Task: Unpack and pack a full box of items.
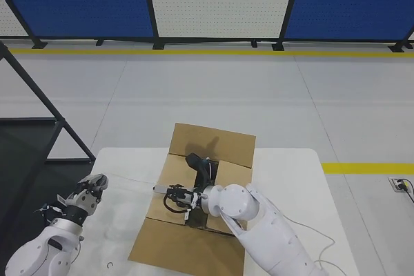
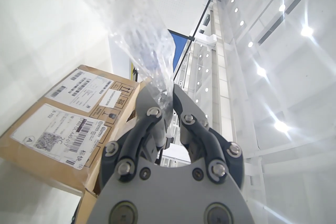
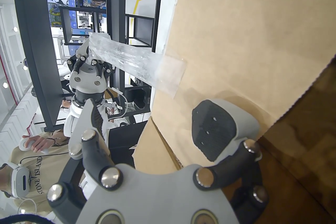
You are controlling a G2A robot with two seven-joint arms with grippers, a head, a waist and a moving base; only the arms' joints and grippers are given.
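left claw [image 2: 168, 104] pinched the clear plastic tape strip [image 2: 147, 33]; i saw right claw [image 3: 152, 125] wide by the brown cardboard box [image 3: 236, 12].

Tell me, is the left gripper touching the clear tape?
Touching. The left wrist view shows the left gripper pinched shut on the clear tape.

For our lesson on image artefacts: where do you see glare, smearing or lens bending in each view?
Left wrist view: ceiling lights flare into streaks, and the clear tape smears near the lens. Right wrist view: the straight black frame bows. Top view: even light, no glare on the table.
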